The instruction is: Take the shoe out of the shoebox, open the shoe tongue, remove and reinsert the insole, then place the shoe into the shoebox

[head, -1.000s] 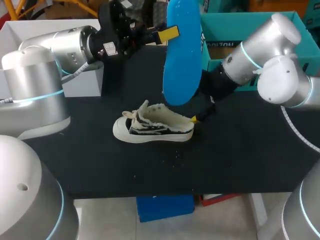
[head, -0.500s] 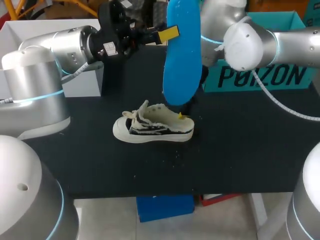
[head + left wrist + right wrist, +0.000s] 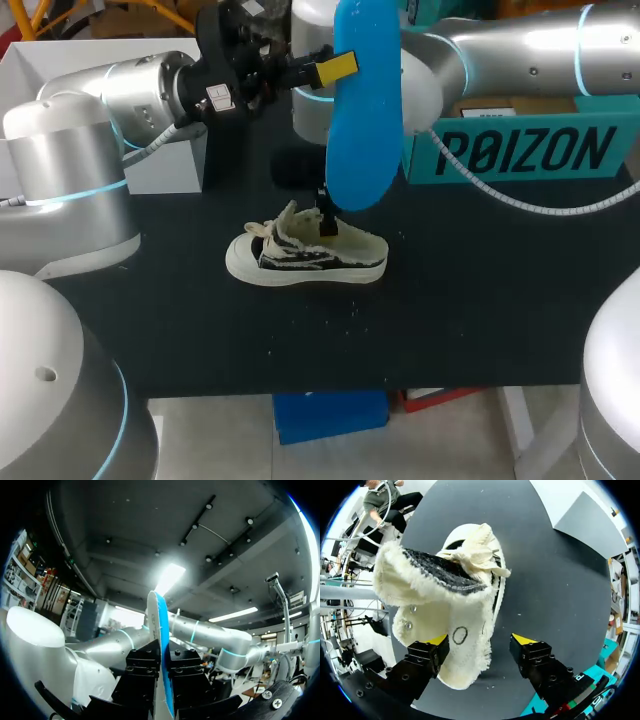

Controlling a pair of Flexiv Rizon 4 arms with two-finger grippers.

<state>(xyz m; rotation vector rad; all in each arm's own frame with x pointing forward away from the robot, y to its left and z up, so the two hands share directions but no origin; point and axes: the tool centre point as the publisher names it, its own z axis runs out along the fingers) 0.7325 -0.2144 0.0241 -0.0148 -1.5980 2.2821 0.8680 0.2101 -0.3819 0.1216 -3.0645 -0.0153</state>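
Overhead, left tool (image 3: 341,67) clamps insole (image 3: 365,130); right tool (image 3: 481,641) gapes over shoe (image 3: 300,257) on black table (image 3: 480,300).

Even overhead light, dark table (image 3: 480,300), faint shadow by the shoe (image 3: 305,255), perhaps lamp glare on the right arm (image 3: 520,45)

Black table under a dark, lamp-lit ceiling

A matt black table (image 3: 480,300) is filling most of the head view, with a few pale crumbs (image 3: 350,310) lying on it near its front edge. Below that edge a light tiled floor (image 3: 460,440) is showing, and a blue box (image 3: 330,415) is sitting under the table. In the left wrist view a dark ceiling (image 3: 125,530) is spreading overhead, with one bright panel lamp (image 3: 169,577) glaring and small spotlights (image 3: 248,520) shining.
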